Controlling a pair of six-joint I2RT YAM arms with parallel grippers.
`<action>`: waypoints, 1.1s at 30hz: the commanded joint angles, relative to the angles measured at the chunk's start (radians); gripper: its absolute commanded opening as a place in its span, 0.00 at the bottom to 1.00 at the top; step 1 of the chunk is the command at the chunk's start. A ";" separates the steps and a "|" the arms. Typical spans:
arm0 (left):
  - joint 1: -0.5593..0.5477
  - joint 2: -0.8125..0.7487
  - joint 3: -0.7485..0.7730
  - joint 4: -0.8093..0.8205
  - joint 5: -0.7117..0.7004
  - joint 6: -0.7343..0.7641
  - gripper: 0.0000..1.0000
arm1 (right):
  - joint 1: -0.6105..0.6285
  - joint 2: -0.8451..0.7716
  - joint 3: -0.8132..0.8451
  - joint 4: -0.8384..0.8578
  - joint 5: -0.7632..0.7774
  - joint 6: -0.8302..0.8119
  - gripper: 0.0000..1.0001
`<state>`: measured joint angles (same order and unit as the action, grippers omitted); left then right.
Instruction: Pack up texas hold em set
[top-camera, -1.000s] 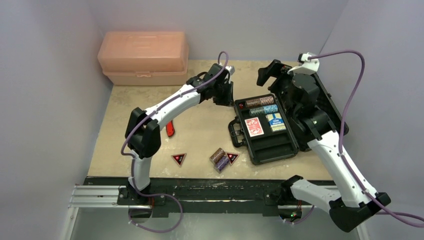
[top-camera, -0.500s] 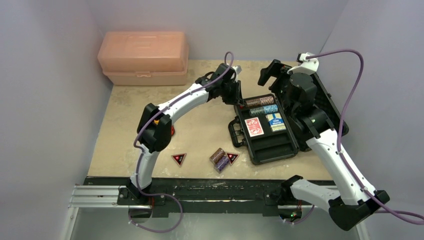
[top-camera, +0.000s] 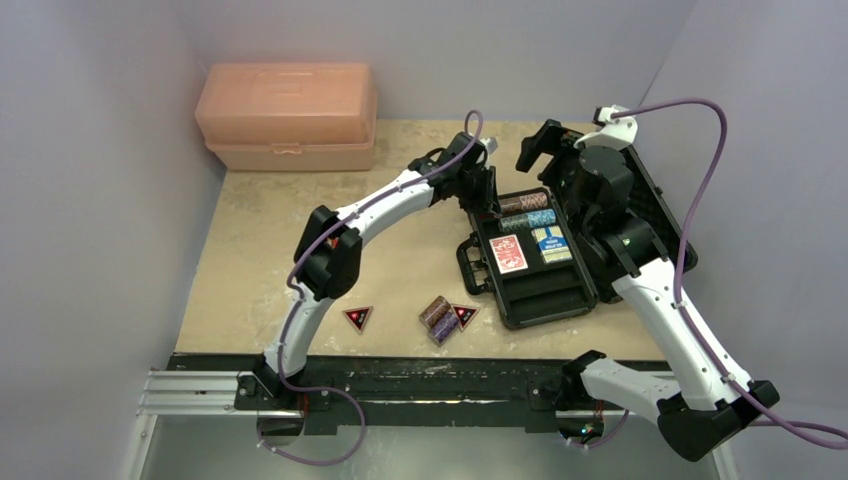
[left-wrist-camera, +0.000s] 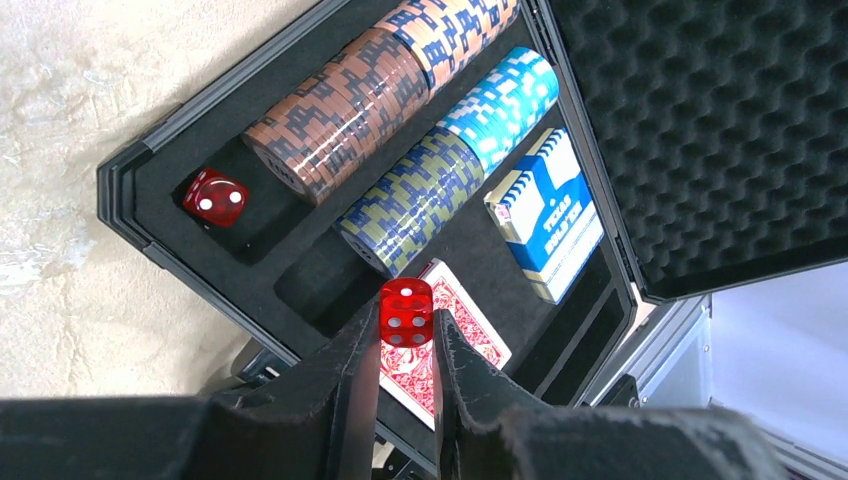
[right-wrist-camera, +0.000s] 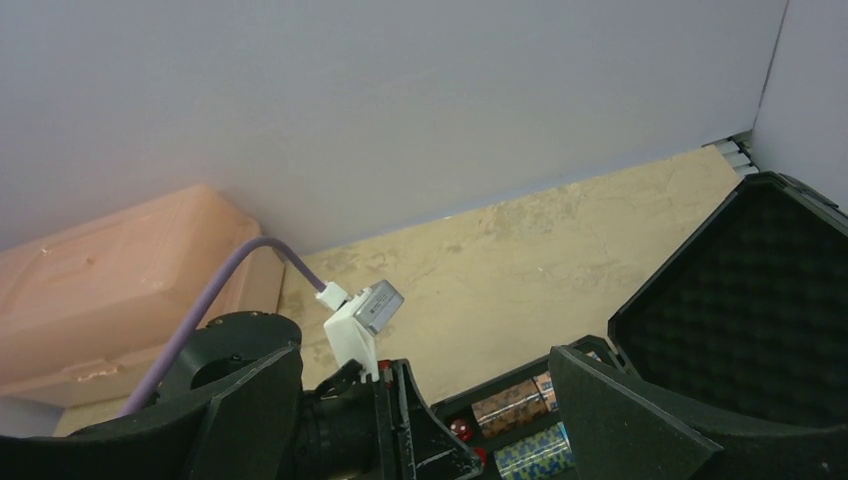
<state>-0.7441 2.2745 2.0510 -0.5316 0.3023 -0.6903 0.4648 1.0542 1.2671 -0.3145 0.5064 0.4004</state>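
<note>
Texas hold 'em case (top-camera: 538, 292), small, black, foam-lined, lying open on the right half of the tabletop (top-camera: 400, 255), its handle (top-camera: 470, 266) turned toward the middle; lid (top-camera: 668, 212) with egg-crate foam thrown back toward the right edge, partly under the right arm. Contents at the far end of the tray: one row of brown and orange chips (left-wrist-camera: 345, 110); beside it a row of olive and light-blue chips (left-wrist-camera: 440, 170); one red die (left-wrist-camera: 215, 196) seated in the far left corner pocket. Next toward the near end: red card deck (left-wrist-camera: 462, 338) and blue card deck (left-wrist-camera: 550, 215), side by side, flat. The nearest compartments show bare foam. Second red die (left-wrist-camera: 405, 311), pinched between the narrow black fingers of the left gripper (left-wrist-camera: 405, 328), held in the air above the far left part of the tray, clear of the foam. Loose items near the middle of the tabletop's near edge: two short chip stacks (top-camera: 439, 318) on their sides, touching each other; one black-red triangular token (top-camera: 464, 315) just beside them on the right; another triangular token (top-camera: 358, 318) apart on the left. Right gripper (top-camera: 539, 146), raised over the case's far edge, fingers (right-wrist-camera: 620, 420) spread wide, nothing between them. Peach plastic box (top-camera: 287, 115), closed, in the far left corner of the tabletop
</note>
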 joint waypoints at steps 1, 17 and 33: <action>-0.012 0.024 0.065 0.014 -0.011 -0.024 0.00 | 0.001 -0.009 -0.014 0.031 0.026 -0.017 0.99; -0.014 0.062 0.071 -0.002 -0.041 -0.013 0.00 | 0.000 -0.011 -0.019 0.035 0.018 -0.017 0.99; -0.015 0.050 0.062 -0.005 -0.045 -0.017 0.43 | 0.001 -0.014 -0.014 0.030 0.003 -0.012 0.99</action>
<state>-0.7540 2.3398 2.0758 -0.5591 0.2573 -0.6964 0.4648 1.0538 1.2499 -0.3141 0.5056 0.3992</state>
